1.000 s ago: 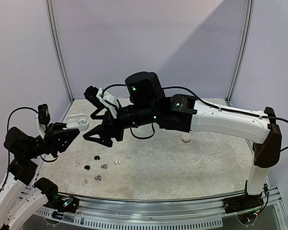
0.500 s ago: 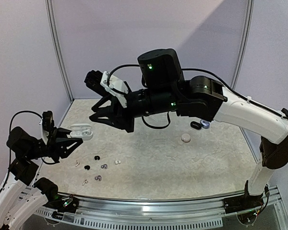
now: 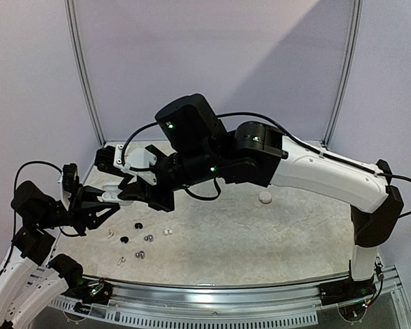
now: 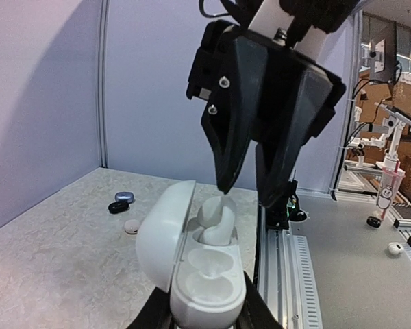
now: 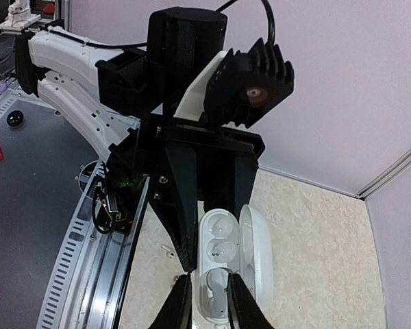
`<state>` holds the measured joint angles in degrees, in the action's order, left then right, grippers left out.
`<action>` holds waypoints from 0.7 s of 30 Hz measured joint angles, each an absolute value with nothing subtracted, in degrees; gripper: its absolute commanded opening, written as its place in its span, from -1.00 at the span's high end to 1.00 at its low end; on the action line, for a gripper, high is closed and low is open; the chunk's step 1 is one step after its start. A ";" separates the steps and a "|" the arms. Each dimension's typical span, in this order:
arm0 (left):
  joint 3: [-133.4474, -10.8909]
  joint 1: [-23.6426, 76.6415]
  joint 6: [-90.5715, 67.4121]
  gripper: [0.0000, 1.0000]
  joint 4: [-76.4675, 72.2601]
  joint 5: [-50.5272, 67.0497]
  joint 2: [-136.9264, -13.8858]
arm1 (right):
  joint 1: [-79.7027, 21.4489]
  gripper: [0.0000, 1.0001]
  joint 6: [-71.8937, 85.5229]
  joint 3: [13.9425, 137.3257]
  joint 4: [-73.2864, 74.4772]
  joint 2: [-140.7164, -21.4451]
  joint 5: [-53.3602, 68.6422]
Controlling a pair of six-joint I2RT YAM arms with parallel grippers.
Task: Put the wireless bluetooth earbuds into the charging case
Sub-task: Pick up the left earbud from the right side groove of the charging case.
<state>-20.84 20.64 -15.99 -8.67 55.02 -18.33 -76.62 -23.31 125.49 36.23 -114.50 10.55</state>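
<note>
Item 1, key relation. The charging case [image 4: 207,284] is held in the air over the bench's [image 3: 260,233] left edge, lid swung open to one side. Its long axis runs straight out from my L fingers, w/ the two wells in a row along it. My right gripper [image 4: 246,195] comes down from above onto the well farthest from my L wrist. A white earbud [image 4: 216,214] sits in that well, directly under the R tips. R arm is the nearer for seating; L arm only carries.

Item 2, fingers. My left gripper [image 4: 205,313] is clamped on the case's lower end, one finger per side, narrow. R fingers are narrow w/ a slim gap. One tip touches the bud's top. Cannot tell whether they pinch it or only press.

Item 3, remainder. The near well [image 4: 209,264] looks empty. Loose earbuds [image 3: 149,238] lie on the bench toward the near-left corner, well apart from the case.

Judgement: bud approx. seated, a push straight down is req'd.
</note>
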 measured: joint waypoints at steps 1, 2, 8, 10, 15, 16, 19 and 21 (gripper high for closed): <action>-20.84 20.64 -15.88 1.00 -8.64 55.07 -18.33 | -76.64 0.67 -23.49 125.78 36.47 -114.83 10.39; -20.84 20.64 -15.79 1.00 -8.64 55.09 -18.28 | -76.69 0.69 -23.70 125.99 36.67 -115.15 10.15; -20.84 20.78 -15.40 1.00 -8.21 55.11 -17.96 | -76.84 0.81 -24.69 126.32 37.19 -115.48 9.08; -20.84 20.82 -15.20 1.00 -8.21 55.13 -17.74 | -76.84 0.83 -24.80 126.45 37.41 -115.50 8.60; -20.82 20.84 -14.55 1.00 -7.77 55.11 -16.95 | -76.88 0.84 -25.17 126.82 37.71 -115.61 7.88; -20.82 20.84 -14.46 1.00 -7.77 55.11 -16.73 | -76.90 0.84 -25.21 126.85 37.74 -115.61 7.79; -20.62 20.84 -14.11 1.00 -7.81 55.09 -16.14 | -77.03 0.84 -25.61 126.93 37.74 -115.63 7.68; -20.49 20.84 -13.91 1.00 -7.79 55.09 -15.88 | -77.10 0.82 -25.80 127.00 37.76 -115.74 7.55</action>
